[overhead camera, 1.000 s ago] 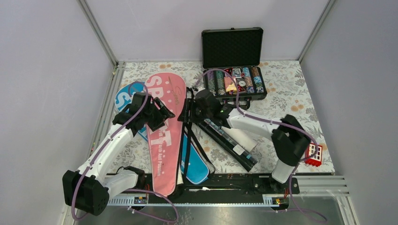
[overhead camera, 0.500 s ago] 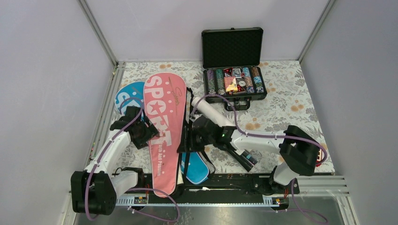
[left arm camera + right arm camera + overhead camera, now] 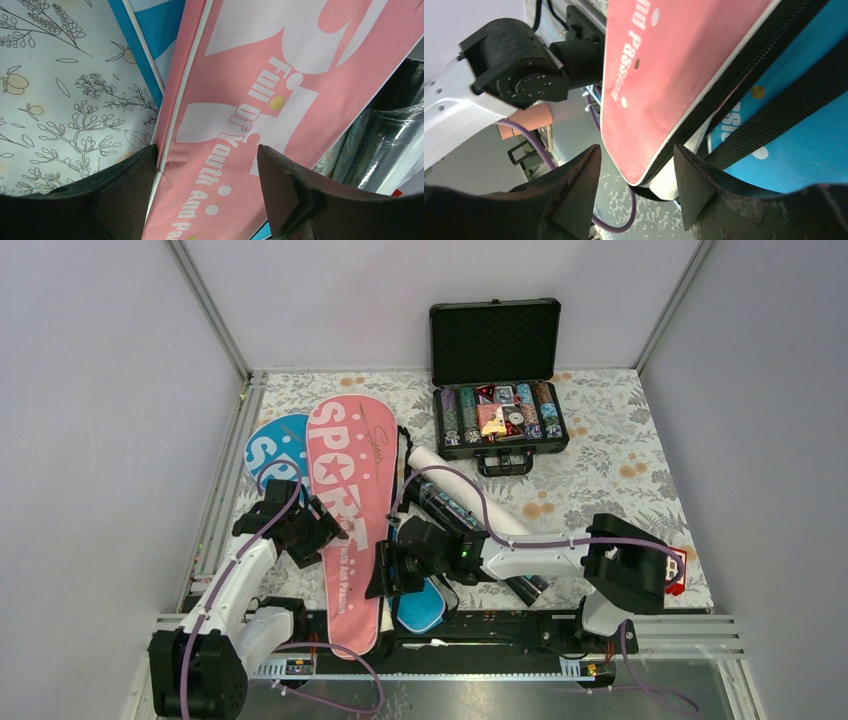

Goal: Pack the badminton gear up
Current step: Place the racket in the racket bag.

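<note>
Jaws first: seeing both pairs spread wide, clamped on nothing. Got the left gripper [image 3: 205,155] straddling the narrow part of the pink "SPORT" cover [image 3: 345,510], one finger [image 3: 115,195] right at its white piped edge, the other over the pink fabric. Got the right gripper [image 3: 636,155] around the cover's right edge near the handle end, with gaps showing either side of it. Can't tell whether either one actually touches the fabric.

Moving outward: lying lengthwise on the table, head end toward the back wall, handle end poking past the near edge by the arm bases. Sitting on top of the blue cover [image 3: 272,452], peeking out on the left at the head and on the right down by the handle. Spotting a black strap [image 3: 774,120] running across the blue.

Just right of the covers, seeing a long white tube [image 3: 440,468] and a dark tube [image 3: 450,508] lying side by side at an angle, partly under the right arm. Further back, an open black case of poker chips [image 3: 500,420], lid up. Near the right edge, catching a small red block [image 3: 683,575] half hidden behind the right arm. Under everything, floral tablecloth [image 3: 600,460].
</note>
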Controlling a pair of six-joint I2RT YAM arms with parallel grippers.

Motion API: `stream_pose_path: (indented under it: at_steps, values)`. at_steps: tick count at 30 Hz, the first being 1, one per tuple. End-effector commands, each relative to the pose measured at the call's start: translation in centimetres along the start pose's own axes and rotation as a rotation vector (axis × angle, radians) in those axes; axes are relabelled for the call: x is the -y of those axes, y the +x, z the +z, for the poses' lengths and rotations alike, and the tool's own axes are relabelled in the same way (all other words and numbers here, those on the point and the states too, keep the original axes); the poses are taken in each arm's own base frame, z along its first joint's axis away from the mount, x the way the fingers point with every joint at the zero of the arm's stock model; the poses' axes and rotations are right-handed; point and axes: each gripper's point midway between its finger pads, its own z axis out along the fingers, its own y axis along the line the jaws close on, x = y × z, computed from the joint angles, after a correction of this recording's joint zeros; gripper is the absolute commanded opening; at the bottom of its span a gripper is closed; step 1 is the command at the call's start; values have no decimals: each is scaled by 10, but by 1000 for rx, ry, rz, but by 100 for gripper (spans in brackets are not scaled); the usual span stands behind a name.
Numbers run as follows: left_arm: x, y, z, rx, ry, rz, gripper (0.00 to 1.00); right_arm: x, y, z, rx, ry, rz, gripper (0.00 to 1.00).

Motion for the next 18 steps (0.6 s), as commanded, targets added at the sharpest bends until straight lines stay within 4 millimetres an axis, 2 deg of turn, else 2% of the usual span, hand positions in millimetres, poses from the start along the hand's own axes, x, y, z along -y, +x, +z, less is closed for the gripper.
stream_pose_path:
  at_steps: [1, 5, 8, 13, 18]
  values:
    - [17, -3, -2, 7, 84, -22, 73, 0, -8, 3, 44, 55, 6, 63]
    - [16, -3, -3, 22, 87, -30, 73, 12, -9, -1, 64, 109, 11, 66]
    - [15, -2, -3, 18, 88, -38, 73, 13, -9, 0, 63, 108, 15, 67]
    - [21, 2, -3, 3, 125, -65, 73, 3, -8, 9, 44, 58, 23, 63]
    - [26, 5, -5, -4, 157, -97, 72, -13, -16, 19, 76, -21, 47, 56]
